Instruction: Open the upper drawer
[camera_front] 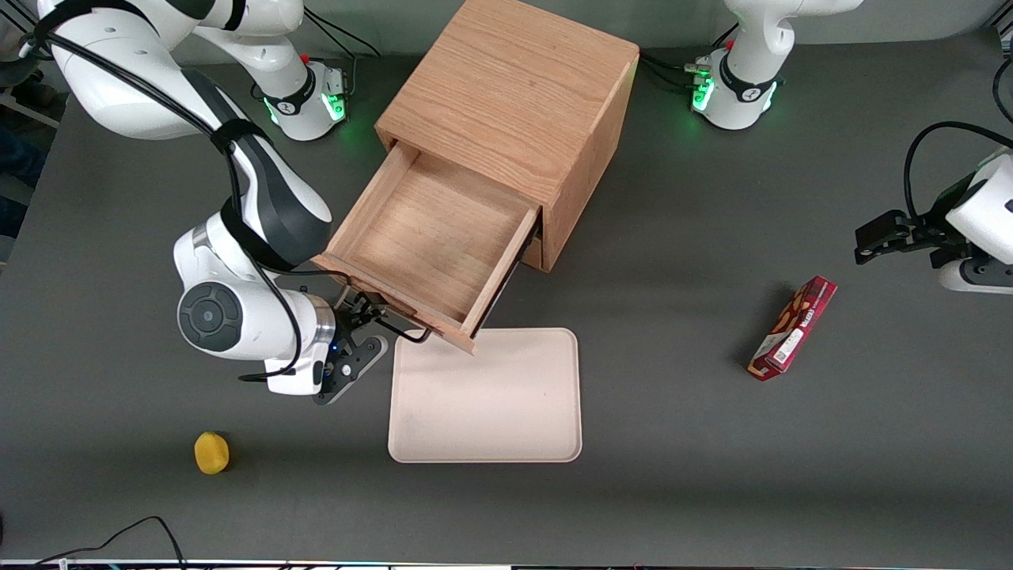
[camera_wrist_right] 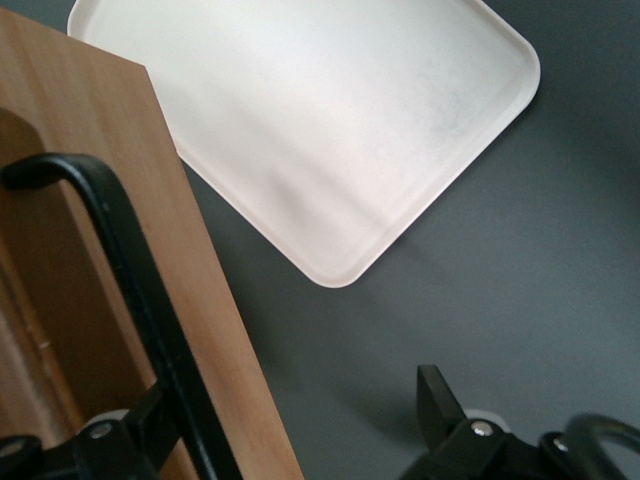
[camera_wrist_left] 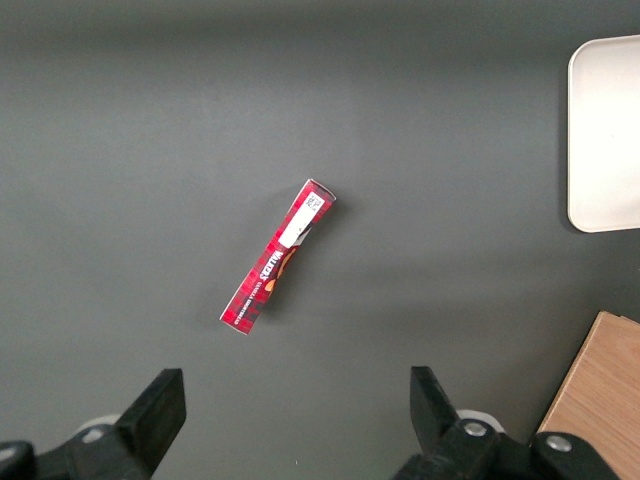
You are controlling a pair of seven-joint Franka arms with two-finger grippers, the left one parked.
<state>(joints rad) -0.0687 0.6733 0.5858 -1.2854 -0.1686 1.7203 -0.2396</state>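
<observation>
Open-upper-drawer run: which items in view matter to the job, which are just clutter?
Job:
- upper drawer, pulled well out of the cabinet
- its black handle
- gripper, at the handle, open

Lying about:
- beige tray
- red snack box
- yellow fruit

I was working in a robotics lab: white arm bases glowed green on a grey table, cables trailing

The red box carries white lettering and a barcode label, neither of them readable.
</observation>
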